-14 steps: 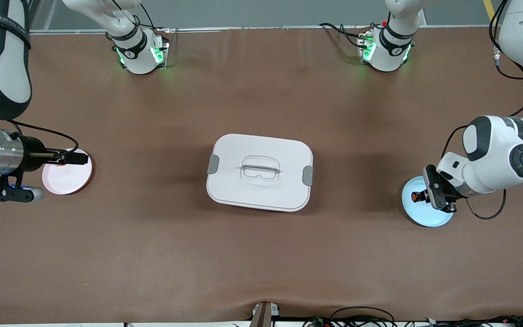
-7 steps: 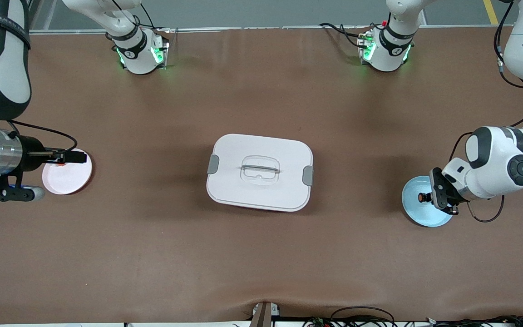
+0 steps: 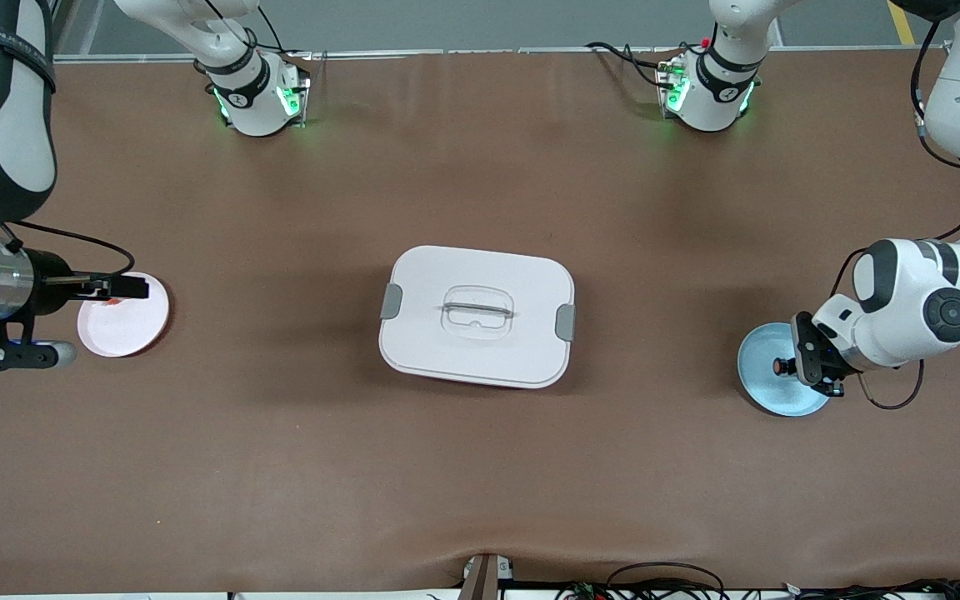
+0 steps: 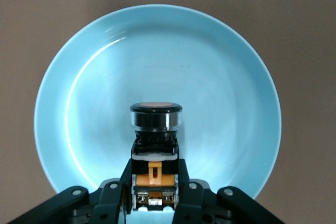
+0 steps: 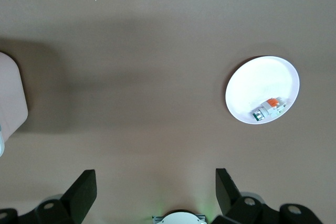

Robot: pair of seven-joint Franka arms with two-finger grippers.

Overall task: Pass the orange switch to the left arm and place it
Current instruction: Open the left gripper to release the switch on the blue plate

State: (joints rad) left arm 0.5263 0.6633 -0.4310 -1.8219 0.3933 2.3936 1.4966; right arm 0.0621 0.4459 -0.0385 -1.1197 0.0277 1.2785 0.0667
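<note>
Front camera overlooks table (image 3: 480,467) (wrist cameras face downward).

Surface (image 3: 280,467): plain brown. Box (image 3: 477,315): white, grey side clips. Orange switch (image 4: 155,129): black body, orange face and marks. Plate (image 4: 94,77) under it: pale blue. Other plate (image 3: 126,327): white, holding a silvery-white part (image 5: 268,109) with an orange-red bit. Arms: white, black joint bands.

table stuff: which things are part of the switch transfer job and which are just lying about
Part of the job:
- orange switch, gripped in the shut left gripper over the blue plate
- right gripper, open, over the white plate
- box, mid-table, to avoid

Lying about:
- small white and orange part on the white plate
</note>
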